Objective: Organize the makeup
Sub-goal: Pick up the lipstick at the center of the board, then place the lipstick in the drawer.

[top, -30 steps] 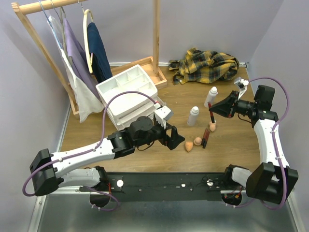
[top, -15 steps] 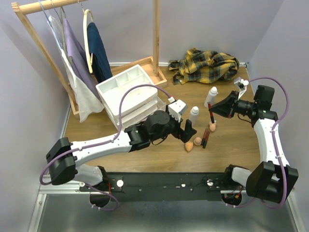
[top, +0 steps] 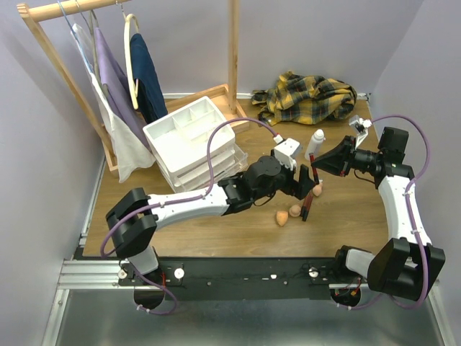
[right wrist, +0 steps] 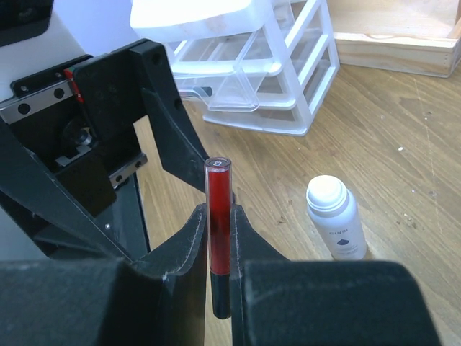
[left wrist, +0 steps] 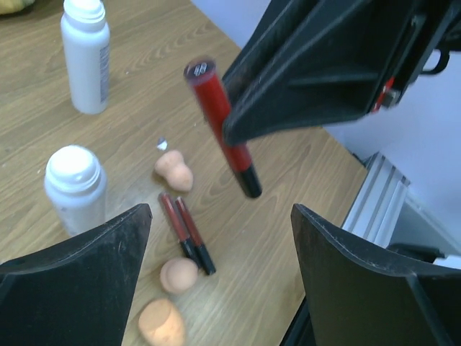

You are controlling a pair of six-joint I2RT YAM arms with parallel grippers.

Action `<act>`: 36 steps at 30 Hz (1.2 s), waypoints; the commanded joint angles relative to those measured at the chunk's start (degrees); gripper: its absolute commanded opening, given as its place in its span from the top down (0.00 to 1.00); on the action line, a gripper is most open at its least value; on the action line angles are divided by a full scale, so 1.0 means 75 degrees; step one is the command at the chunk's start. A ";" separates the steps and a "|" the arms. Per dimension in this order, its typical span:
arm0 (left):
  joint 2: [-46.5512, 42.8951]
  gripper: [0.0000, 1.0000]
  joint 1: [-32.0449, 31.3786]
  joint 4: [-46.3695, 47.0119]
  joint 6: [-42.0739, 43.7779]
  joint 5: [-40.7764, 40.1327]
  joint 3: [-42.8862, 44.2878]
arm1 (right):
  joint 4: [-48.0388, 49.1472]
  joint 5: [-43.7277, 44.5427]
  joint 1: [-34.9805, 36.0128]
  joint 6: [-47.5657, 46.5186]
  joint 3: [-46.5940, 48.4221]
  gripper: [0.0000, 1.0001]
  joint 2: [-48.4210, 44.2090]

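The left arm has swung across from the near left of the bench (top: 216, 245) toward the right, and the left gripper (top: 308, 184) now sits right up against the right gripper (top: 322, 164). The right gripper itself has not shifted.

The right gripper is clamped on a red stick (right wrist: 218, 238) with a dark lower end, holding it roughly upright in the air above the bench. In the left wrist view that stick (left wrist: 220, 122) hangs just ahead of the left gripper (left wrist: 220, 213), whose jaws are spread wide to either side of it and touch nothing.

This looks like the set-up for a hand-over: the left jaws need to close around the stick before the right ones let go. The stick is thin, so a poorly centred squeeze could tip or drop it.

The rest of the makeup is still unsorted on the bench:
- two white bottles (left wrist: 86, 54) (left wrist: 74, 187)
- a pair of dark-red sticks (left wrist: 186, 234) lying side by side
- three peach sponges (left wrist: 175, 169) (left wrist: 178, 274) (left wrist: 160, 324) near the sticks

The white drawer unit (top: 191, 140) stands on the far left, well apart from all of it — so most of the task remains.
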 commanded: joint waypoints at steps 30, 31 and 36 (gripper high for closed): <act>0.0651 1.00 0.0085 0.0949 -0.0236 0.0281 0.0551 | -0.0701 -0.0479 0.0038 -0.0659 -0.0026 0.57 0.0131; 0.0511 1.00 0.0085 0.0937 -0.0177 0.0281 0.0492 | -0.0760 -0.0467 0.0038 -0.0787 -0.0002 0.43 0.0119; -0.0098 1.00 0.0097 0.0365 0.0291 0.0200 0.0036 | -0.0878 -0.0221 0.0038 -0.0953 0.0045 0.22 -0.0068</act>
